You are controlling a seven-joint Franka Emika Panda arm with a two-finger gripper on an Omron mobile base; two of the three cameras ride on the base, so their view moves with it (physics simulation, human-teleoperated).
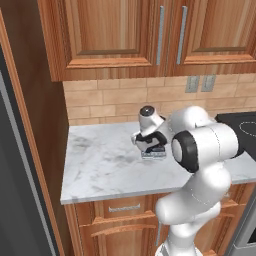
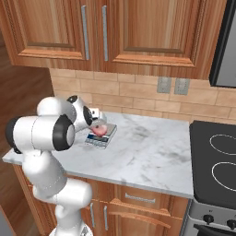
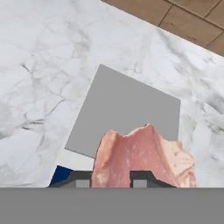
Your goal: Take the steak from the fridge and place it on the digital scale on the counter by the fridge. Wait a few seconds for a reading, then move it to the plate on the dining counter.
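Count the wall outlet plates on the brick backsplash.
2: the left outlet plate and the right outlet plate sit side by side on the backsplash under the cabinets; the arm may hide others.

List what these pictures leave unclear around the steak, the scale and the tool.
- Steak: hidden in the left base view behind the arm's wrist.
- Scale display: near end cut off by the steak and tool in the hand view; too small to read in the right base view.
- Contact between the tool's fingers and the steak: cropped at the hand view's bottom.
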